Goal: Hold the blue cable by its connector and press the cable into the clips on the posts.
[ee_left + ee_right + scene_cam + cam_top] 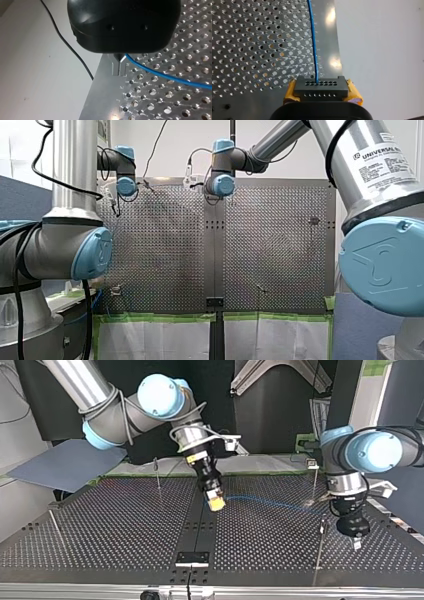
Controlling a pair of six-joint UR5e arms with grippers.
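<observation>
My right gripper (216, 503) is pinching the black connector (321, 87) between yellow pads (290, 91). The blue cable (265, 501) is running toward three o'clock in the top view, with my left gripper (120, 59) nipping its far end.

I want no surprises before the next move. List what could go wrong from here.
1. The cable runs between my right gripper, shut on the connector, and my left gripper; pulling too hard might strain it where it enters the connector.
2. My left gripper pinches the thin cable only at its fingertips, so it may slip out.
3. A thin post stands close to my left gripper; a sideways move could knock it.
</observation>
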